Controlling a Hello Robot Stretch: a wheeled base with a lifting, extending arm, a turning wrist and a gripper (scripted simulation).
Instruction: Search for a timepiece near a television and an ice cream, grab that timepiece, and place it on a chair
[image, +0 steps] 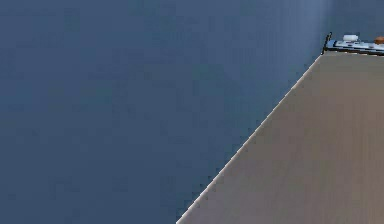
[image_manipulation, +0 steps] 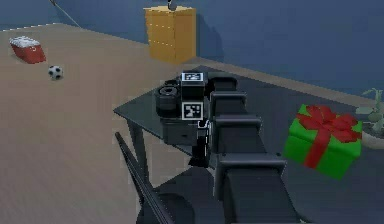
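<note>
Arm side view: reaches out over a dark table (image_manipulation: 138, 110) with the gripper (image_manipulation: 166, 100); cannot tell whether holding anything. Stands near a green gift box (image_manipulation: 322, 140).

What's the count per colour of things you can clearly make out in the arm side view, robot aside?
Red: 1, box
Black-and-white: 1, ball
Yellow: 1, dresser
Green: 1, gift box with red ribbon
Dark: 3, table, small object on it, chair
Total: 7
</note>
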